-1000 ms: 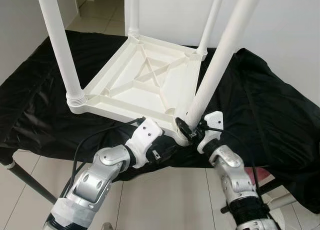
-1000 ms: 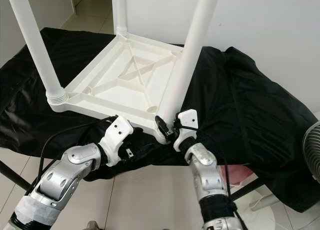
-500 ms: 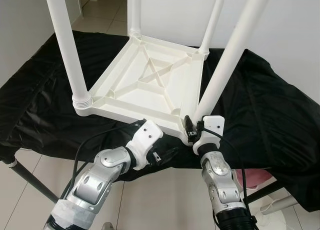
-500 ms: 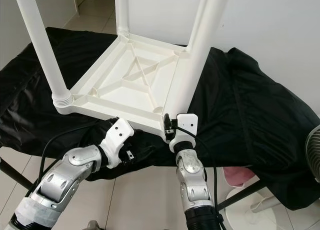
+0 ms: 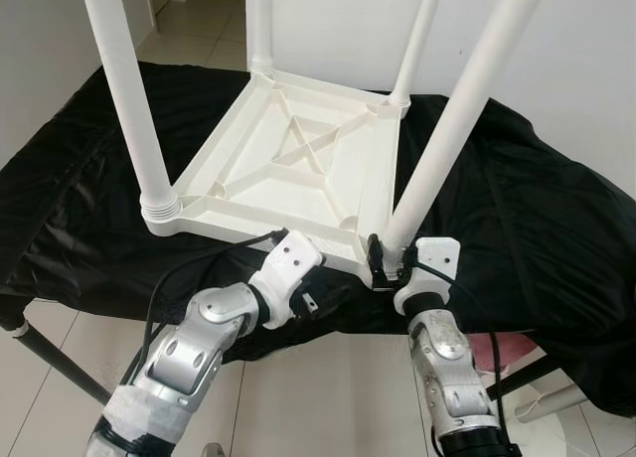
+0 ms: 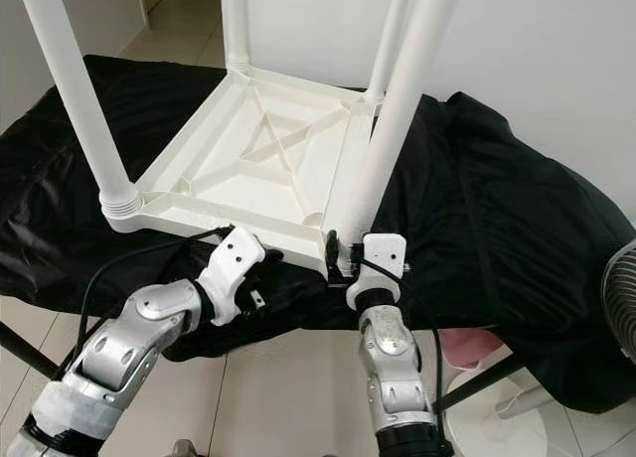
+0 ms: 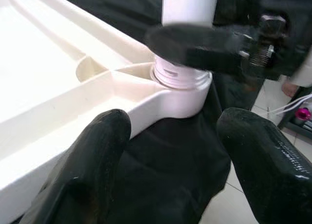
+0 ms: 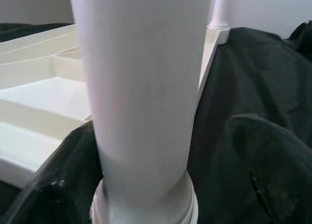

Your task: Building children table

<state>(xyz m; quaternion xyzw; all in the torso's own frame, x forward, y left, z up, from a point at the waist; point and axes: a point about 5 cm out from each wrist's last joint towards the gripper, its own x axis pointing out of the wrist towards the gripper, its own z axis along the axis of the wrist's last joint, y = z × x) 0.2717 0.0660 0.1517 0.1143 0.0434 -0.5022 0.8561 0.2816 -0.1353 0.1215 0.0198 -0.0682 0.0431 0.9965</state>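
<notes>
White plastic children table lies upside down on a counter draped in black cloth, ribbed underside up with an X-shaped brace in the middle, four white legs pointing up. Near right leg stands in the corner socket closest to the robot, leaning slightly to the right; threaded collar at its base sits in the socket, seen in the left wrist view. Right gripper is at the base of that leg, just above the socket; in the right wrist view its two black fingers sit one on each side of the leg and open around it, with a gap between the right finger and the leg, so it does not grip the leg. White wrist housing of that arm sits just right of the leg base. Left gripper is low at the table's near edge, left of that corner; in the left wrist view its fingers are spread wide apart with nothing between them, one finger just below the tabletop rim, the other off past the corner over the black cloth, neither clearly touching the table. Near left leg stands upright in its corner, two far legs at the back corners. Tiled floor below the counter edge, white wall behind, part of a fan at far right.
</notes>
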